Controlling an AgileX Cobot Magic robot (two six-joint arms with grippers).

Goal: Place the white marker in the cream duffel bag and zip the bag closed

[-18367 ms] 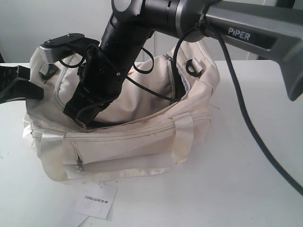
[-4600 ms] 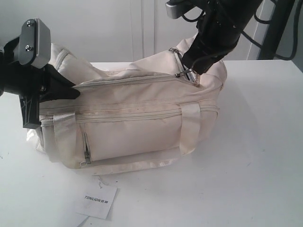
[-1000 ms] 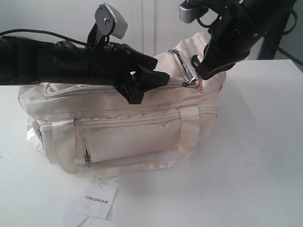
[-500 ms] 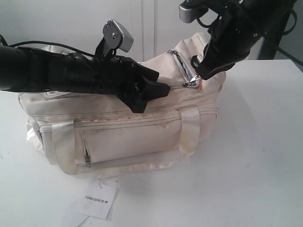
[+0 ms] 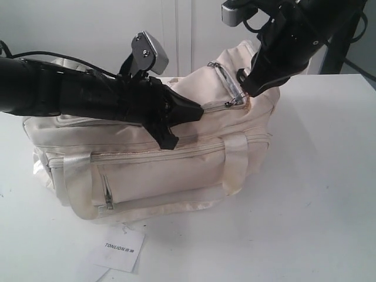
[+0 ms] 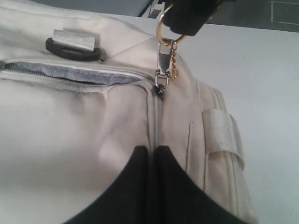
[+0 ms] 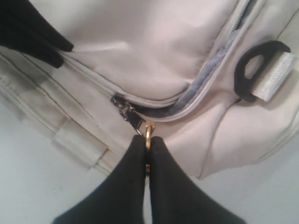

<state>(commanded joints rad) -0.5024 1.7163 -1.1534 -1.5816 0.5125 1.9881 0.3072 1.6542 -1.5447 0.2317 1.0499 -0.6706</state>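
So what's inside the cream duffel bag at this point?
Nothing inside shows. The top zip of the cream duffel bag is drawn almost to its end, where the right pincer pinches the gold pull ring. Fabric covers the interior; no white marker is visible.

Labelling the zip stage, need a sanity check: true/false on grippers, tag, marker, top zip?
Right gripper is shut on the zipper pull. True.
Left gripper is wide open. False: fingers together on the cream duffel bag's top seam.
Paper tag lies on the table before the bag. True.
White marker lies on the table. False: no marker in view.
Top zip is fully closed. False: a gap shows beside the slider.
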